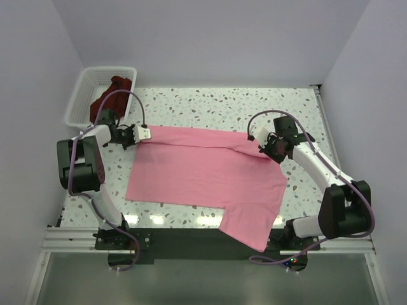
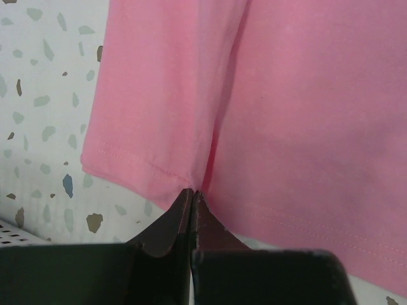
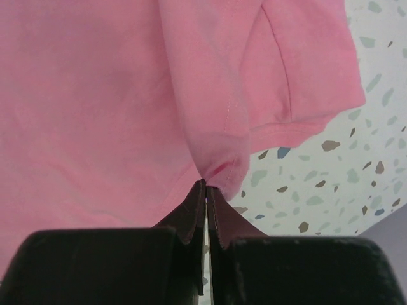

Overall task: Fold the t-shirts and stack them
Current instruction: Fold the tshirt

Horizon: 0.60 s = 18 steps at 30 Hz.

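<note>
Top external: pink t-shirt [image 1: 203,168] pinched at both ends

It lies spread on the table [image 1: 210,101]. Left gripper [image 1: 141,134] and right gripper [image 1: 261,147] each clamp its far edge. Soft, light cloth will likely sag; hems give the surest hold.

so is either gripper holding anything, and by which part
Both hold the pink t-shirt. The left gripper pinches the stitched edge at its far-left corner; the right gripper pinches a bunched fold at its far-right end.
</note>
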### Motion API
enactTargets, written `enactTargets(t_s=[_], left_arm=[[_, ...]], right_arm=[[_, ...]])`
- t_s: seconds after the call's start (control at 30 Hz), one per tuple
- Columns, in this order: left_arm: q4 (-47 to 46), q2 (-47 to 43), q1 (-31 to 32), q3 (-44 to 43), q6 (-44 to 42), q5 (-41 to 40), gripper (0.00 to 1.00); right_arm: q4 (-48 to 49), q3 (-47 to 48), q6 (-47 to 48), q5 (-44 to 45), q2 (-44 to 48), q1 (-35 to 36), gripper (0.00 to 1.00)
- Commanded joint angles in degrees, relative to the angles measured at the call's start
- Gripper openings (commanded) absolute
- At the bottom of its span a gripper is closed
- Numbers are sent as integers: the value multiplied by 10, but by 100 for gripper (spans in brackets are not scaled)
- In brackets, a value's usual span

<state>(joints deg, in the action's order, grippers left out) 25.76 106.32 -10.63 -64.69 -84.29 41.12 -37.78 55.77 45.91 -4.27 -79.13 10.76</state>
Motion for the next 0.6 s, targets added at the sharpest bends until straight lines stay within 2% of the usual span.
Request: enactTargets(t_s=[0.0,0.27,0.57], left_arm=[[-24,-11,6,-4,-15,-5,1],[-19,-16,8,-18,10,-14,1],[5,-30,8,-40,13,-4,1]], right_arm=[[10,15,-6,1,-20,4,0],[-2,75,4,6,-48,4,0],[-41,94,16,8,-25,3,0]])
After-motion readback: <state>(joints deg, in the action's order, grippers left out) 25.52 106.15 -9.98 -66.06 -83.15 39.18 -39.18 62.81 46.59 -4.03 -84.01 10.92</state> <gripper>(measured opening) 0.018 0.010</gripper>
